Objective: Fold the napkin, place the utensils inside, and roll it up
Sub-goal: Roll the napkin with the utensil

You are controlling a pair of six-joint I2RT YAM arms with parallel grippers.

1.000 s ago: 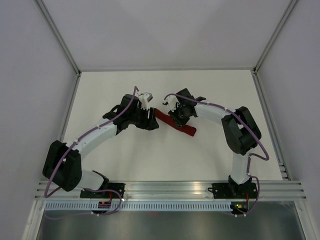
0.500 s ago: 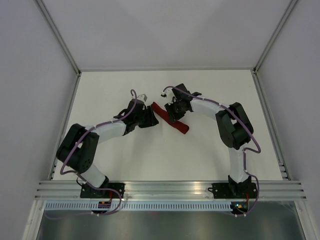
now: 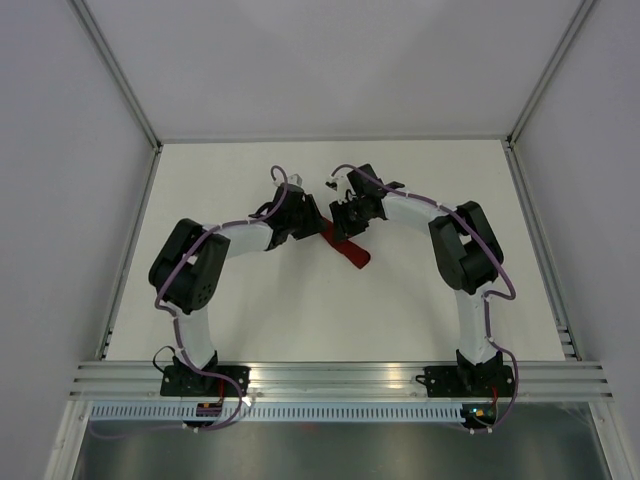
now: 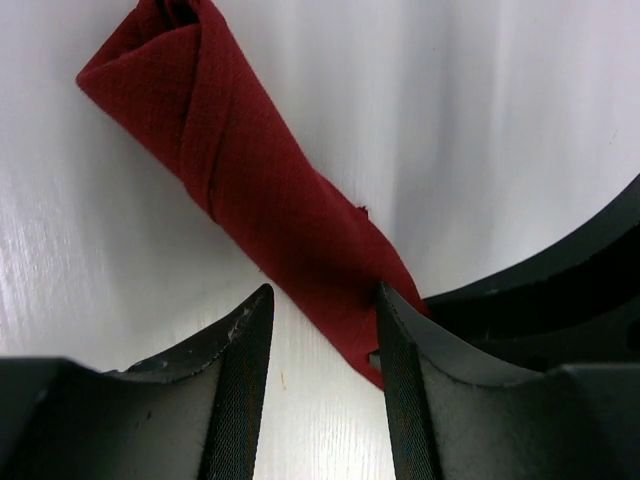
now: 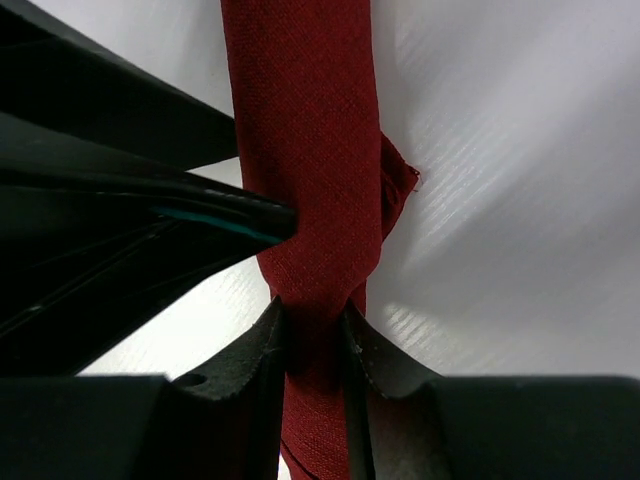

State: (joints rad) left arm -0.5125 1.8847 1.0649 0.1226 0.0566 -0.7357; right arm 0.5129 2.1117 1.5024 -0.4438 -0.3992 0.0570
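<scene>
The napkin [image 3: 350,250] is a dark red cloth rolled into a tight roll, lying slantwise on the white table. It also shows in the left wrist view [image 4: 250,180] and the right wrist view [image 5: 305,130]. My right gripper [image 5: 315,320] is shut on the roll and pinches it flat between its fingers; from above it [image 3: 347,226] sits over the roll's middle. My left gripper [image 4: 322,300] is open, its right finger touching the roll's end; from above it [image 3: 312,222] is just left of the roll. No utensils show.
The two grippers nearly touch: the right gripper's black body [image 4: 560,290] fills the right of the left wrist view, and the left gripper's body [image 5: 100,200] the left of the right wrist view. A metal frame [image 3: 140,220] edges the table.
Both grippers have moved toward the far middle and closer together. The left arm's elbow has folded back. The roll has shifted with them, and less of it shows.
</scene>
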